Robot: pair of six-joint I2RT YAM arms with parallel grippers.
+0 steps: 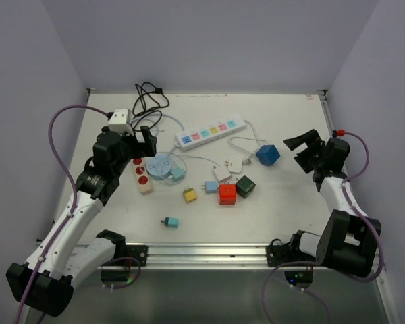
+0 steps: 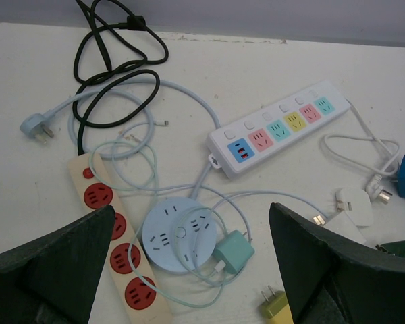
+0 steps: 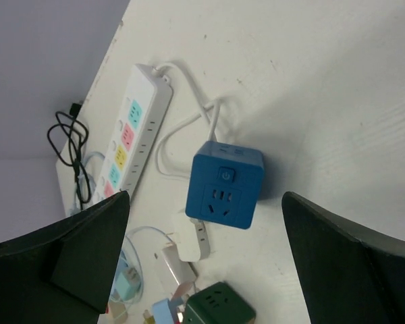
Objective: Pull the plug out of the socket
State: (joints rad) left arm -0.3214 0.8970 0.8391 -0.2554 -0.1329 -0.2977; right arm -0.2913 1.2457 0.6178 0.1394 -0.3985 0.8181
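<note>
A round pale-blue socket (image 2: 179, 236) lies on the table, wound about with a thin cable. It also shows in the top view (image 1: 160, 166). A teal charger plug (image 2: 233, 253) lies against its right rim, and I cannot tell whether its pins sit in an outlet. My left gripper (image 2: 191, 210) is open and empty, hovering above the socket and the plug (image 1: 178, 173). My right gripper (image 3: 206, 196) is open and empty to the right of a blue cube socket (image 3: 224, 185). It is held at the right of the table (image 1: 299, 152).
A white strip with coloured outlets (image 1: 210, 130) lies behind. A beige strip with red outlets (image 1: 142, 173) lies left of the round socket. A red cube (image 1: 227, 194), a green cube (image 1: 245, 186), a yellow plug (image 1: 190, 195) and a black cable (image 1: 147, 98) lie around.
</note>
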